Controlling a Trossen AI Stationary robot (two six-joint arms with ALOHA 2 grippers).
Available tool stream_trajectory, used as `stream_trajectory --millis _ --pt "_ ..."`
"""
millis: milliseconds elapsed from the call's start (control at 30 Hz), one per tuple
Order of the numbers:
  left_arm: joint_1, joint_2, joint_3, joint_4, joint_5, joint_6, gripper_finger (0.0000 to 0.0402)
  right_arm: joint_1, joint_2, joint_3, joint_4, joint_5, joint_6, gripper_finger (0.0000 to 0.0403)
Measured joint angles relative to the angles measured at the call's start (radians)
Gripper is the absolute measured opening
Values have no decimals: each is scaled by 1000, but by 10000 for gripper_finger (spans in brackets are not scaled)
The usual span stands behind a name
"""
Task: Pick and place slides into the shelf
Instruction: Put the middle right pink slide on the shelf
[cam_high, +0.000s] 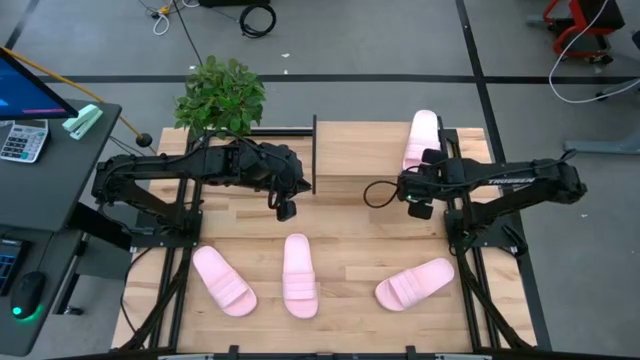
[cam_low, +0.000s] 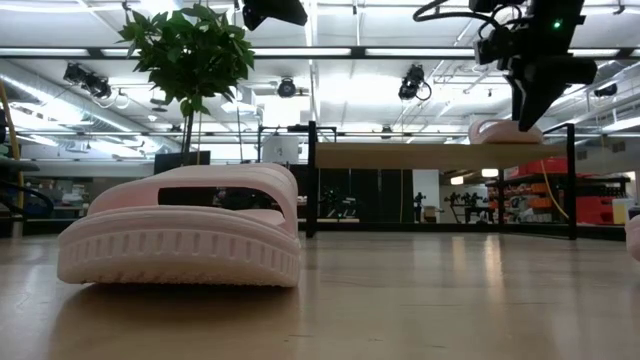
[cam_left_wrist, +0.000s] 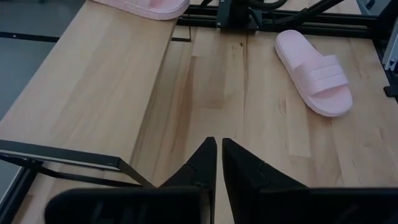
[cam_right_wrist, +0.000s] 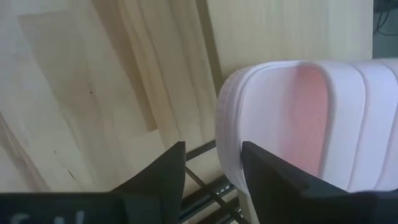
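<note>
One pale pink slide (cam_high: 421, 138) lies flat on the right end of the shelf's wood top (cam_high: 365, 150), and it also shows in the low view (cam_low: 500, 131). Three more slides (cam_high: 224, 281) (cam_high: 299, 276) (cam_high: 414, 285) rest sole-down on the table near its near edge. My right gripper (cam_high: 418, 196) (cam_right_wrist: 212, 158) is open, pointing down over the near end of the shelf's slide (cam_right_wrist: 298, 112), with the slide's end rim in the gap. My left gripper (cam_high: 285, 209) (cam_left_wrist: 218, 149) is shut and hangs over bare table by the shelf's left end. My right gripper stands with its fingers (cam_right_wrist: 261, 168) on either side of the end rim (cam_right_wrist: 229, 137) of the slide on the shelf, coming from above. I cannot tell whether either finger touches the rim. The slide lies on the shelf top.
A potted plant (cam_high: 220, 95) stands at the table's far left corner, beside the shelf's black frame (cam_high: 314, 155). A desk with a calculator (cam_high: 22, 138) is off the left edge. Bare wood lies between the shelf and the three slides.
</note>
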Motion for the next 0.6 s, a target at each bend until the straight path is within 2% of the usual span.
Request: stream_trajectory --millis 400,500,600 --pt "0 0 0 0 0 -4 39 -20 0 0 0 0 -11 143" --pt "0 0 0 0 0 -4 35 -20 0 0 -1 3 -11 108" --pt "0 0 0 0 0 -4 30 -21 0 0 -6 4 -12 48"
